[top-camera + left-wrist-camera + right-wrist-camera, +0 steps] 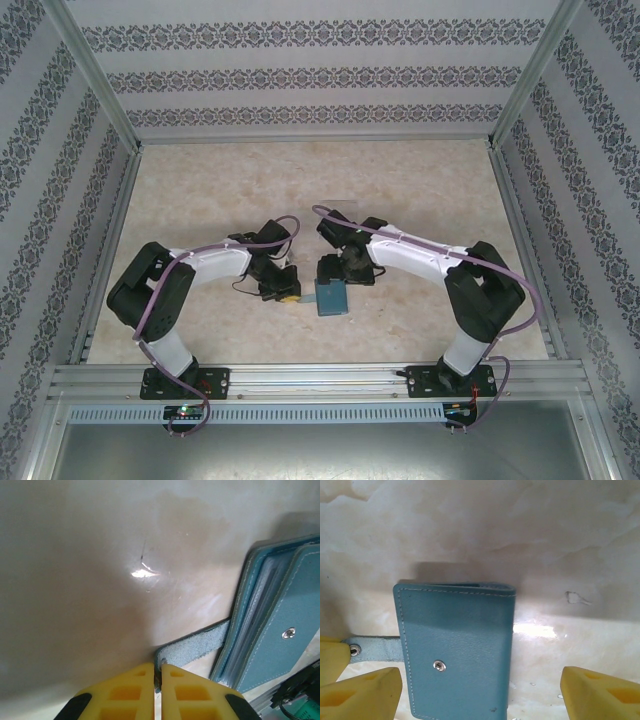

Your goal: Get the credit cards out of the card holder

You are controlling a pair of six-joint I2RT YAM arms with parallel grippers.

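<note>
From above, we see the small teal-blue stitched folding card holder [331, 297] low centre on the marbled beige desk [300, 180]. Left wrist view: our left gripper [157, 672] is clenched on its strap tab [192, 647]. Right wrist view: our right gripper [480, 690] stands released, straddling the card holder.

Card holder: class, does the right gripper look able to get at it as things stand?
Probably yes. The right gripper is open with a finger either side of the card holder and nothing between. The left gripper pinches only the strap, off to one side.
</note>
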